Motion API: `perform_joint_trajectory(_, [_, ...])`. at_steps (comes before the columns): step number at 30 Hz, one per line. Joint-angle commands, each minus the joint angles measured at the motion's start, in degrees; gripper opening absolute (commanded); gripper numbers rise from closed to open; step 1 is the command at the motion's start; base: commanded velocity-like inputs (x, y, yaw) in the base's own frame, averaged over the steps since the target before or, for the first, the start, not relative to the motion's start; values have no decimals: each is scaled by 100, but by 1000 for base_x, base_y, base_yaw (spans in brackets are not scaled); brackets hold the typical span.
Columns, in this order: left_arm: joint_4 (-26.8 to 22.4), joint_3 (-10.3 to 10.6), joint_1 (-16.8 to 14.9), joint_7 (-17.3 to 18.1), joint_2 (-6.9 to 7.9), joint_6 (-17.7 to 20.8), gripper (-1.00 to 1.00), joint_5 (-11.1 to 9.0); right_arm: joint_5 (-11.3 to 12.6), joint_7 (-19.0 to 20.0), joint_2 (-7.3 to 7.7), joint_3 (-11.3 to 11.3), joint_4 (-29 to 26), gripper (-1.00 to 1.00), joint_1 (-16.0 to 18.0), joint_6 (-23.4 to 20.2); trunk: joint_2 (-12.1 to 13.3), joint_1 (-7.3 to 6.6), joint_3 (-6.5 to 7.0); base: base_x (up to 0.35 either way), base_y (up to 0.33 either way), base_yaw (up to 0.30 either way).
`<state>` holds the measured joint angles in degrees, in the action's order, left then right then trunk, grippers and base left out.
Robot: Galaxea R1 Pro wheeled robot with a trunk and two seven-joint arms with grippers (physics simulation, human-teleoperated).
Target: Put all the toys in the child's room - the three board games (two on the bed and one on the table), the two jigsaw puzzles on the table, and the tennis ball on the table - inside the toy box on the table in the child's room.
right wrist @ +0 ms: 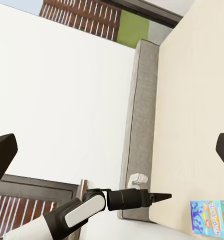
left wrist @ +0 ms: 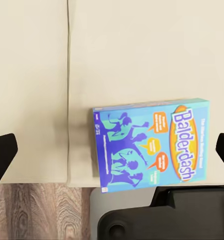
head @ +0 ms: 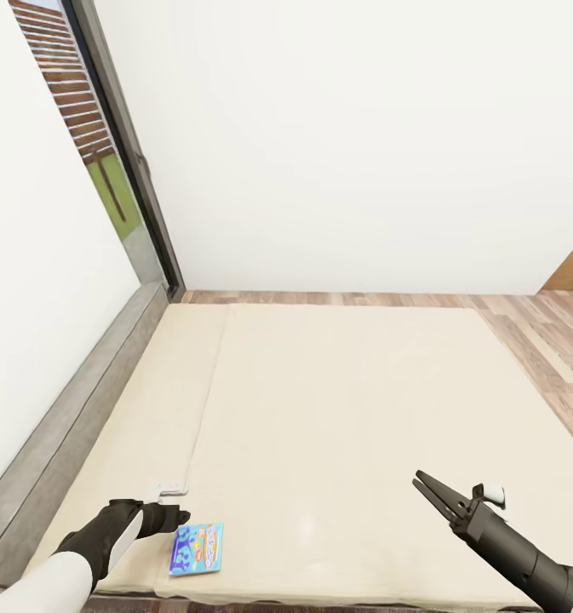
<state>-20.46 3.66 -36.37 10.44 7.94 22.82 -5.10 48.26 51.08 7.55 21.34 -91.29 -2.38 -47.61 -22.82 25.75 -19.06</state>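
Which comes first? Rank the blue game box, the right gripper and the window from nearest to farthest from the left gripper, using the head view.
1. Blue game box, just beside it on the bed.
2. Right gripper, across the mattress.
3. Window, far corner.

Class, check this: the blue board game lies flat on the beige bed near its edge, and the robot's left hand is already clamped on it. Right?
Not quite. The blue board game does lie flat on the bed near its edge, but the left hand is beside it, not gripping it. The head view shows this.
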Motion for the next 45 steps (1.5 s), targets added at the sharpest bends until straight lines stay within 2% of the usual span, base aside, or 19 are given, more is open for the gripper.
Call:
perform_joint_trajectory(1, [-10,38,-1,-2,6,33,100,-53,18,-3,1,2,-4,100,0,-30,-10,3,-18,0,0,0])
perform_joint_trajectory(9, [-10,38,-1,103,31,13,100,-39,17,-10,0,-4,-3,100,0,-29,-10,3,-93,0,0,0])
perform_joint_trajectory(12, [-10,36,-1,344,104,1,100,-37,17,-6,0,-6,-3,100,0,-29,-10,3,-122,0,0,0])
perform_joint_trajectory(16, [-17,32,-1,1083,248,-28,100,-35,17,10,0,0,-3,100,0,-29,-10,3,-159,0,0,0])
perform_joint_trajectory(19, [-28,34,-1,1352,303,-42,100,-35,17,13,0,1,-4,100,0,-29,-10,3,-187,0,0,0])
perform_joint_trajectory(25, [-50,31,-1,1584,407,-94,100,-51,17,22,0,2,-5,100,0,-29,-10,3,-244,0,0,0])
perform_joint_trajectory(33, [-54,4,-1,2113,506,-191,100,-65,17,24,0,3,-11,100,0,-29,-10,3,-319,0,0,0])
perform_joint_trajectory(45, [-77,-22,-6,2190,508,-197,100,-86,17,2,1,-13,-11,100,0,-29,-10,3,-432,0,0,0])
